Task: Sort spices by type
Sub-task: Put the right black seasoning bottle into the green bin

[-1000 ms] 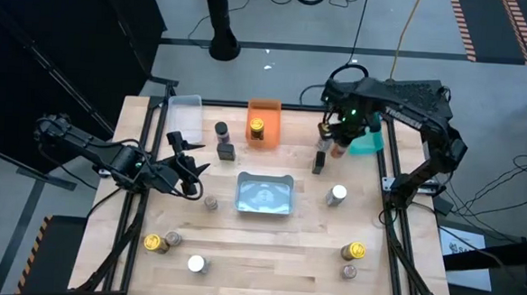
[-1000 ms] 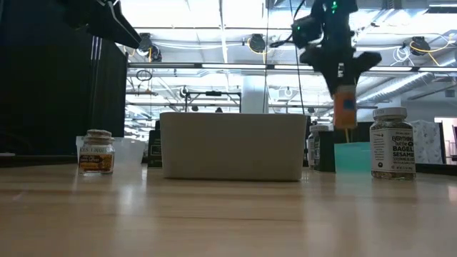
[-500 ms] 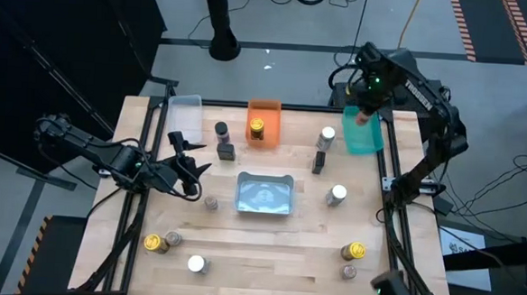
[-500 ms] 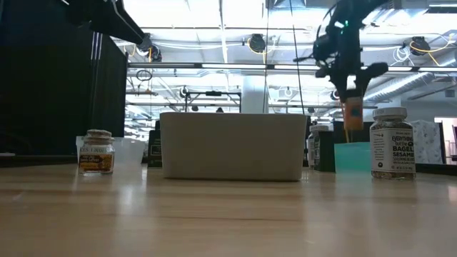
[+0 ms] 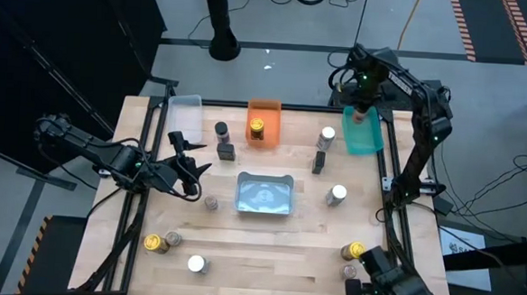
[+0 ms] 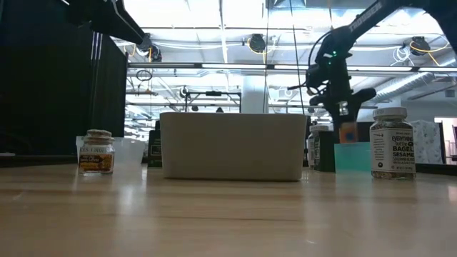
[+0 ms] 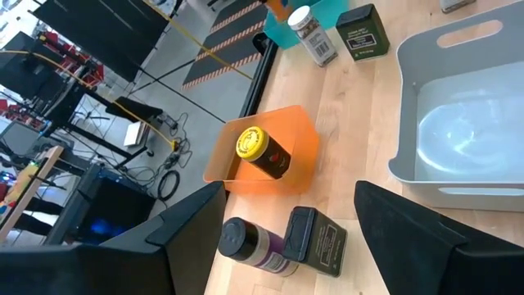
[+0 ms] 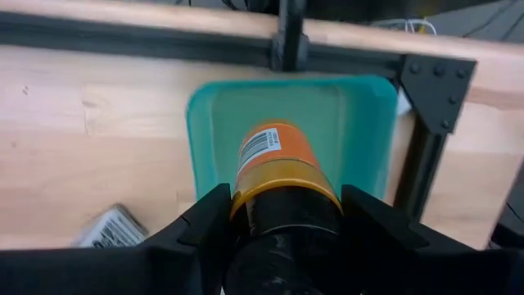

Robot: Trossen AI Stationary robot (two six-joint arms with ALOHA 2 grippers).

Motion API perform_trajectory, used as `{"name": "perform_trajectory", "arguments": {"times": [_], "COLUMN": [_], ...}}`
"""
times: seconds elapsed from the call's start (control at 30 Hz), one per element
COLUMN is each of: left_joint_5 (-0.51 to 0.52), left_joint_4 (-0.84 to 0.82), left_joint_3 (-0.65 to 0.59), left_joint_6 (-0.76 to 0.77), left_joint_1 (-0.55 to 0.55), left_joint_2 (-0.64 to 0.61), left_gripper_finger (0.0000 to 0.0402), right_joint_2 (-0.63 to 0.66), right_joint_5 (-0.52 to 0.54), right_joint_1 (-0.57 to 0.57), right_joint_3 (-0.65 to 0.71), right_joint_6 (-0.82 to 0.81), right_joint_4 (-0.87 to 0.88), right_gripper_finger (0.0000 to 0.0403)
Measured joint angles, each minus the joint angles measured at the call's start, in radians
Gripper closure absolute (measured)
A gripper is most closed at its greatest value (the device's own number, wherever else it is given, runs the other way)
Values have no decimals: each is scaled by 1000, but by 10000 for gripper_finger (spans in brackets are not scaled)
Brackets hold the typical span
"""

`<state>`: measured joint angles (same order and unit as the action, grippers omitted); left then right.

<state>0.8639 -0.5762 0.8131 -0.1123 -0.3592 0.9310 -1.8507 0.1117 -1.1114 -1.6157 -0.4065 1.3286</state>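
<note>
Pinching an orange-labelled spice jar [image 8: 282, 176], the right gripper [image 8: 282, 215] hovered above the teal bin [image 8: 370, 115]; lowering before release seemed wisest.

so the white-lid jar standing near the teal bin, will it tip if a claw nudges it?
Probably. The white-lid jar stands upright and looks tall for its base, so a push high up would likely topple it. Once down, its round body would probably roll. A dark tin sits close beside it and might stop it on that side.
</note>
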Motion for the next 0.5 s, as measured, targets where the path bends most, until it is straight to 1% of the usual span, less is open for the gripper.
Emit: {"name": "perform_trajectory", "arguments": {"times": [0.17, 0.5], "left_joint_5": [0, 0], "left_joint_4": [0, -8], "left_joint_3": [0, 0], "left_joint_6": [0, 2], "left_joint_1": [0, 0], "left_joint_2": [0, 0], "left_gripper_finger": [123, 123], "right_joint_2": [-13, -57], "right_joint_5": [-3, -5], "right_joint_1": [0, 21], "right_joint_3": [0, 0], "right_joint_6": [-1, -12], "right_joint_4": [-53, -61], "right_gripper_finger": [228, 219]}}
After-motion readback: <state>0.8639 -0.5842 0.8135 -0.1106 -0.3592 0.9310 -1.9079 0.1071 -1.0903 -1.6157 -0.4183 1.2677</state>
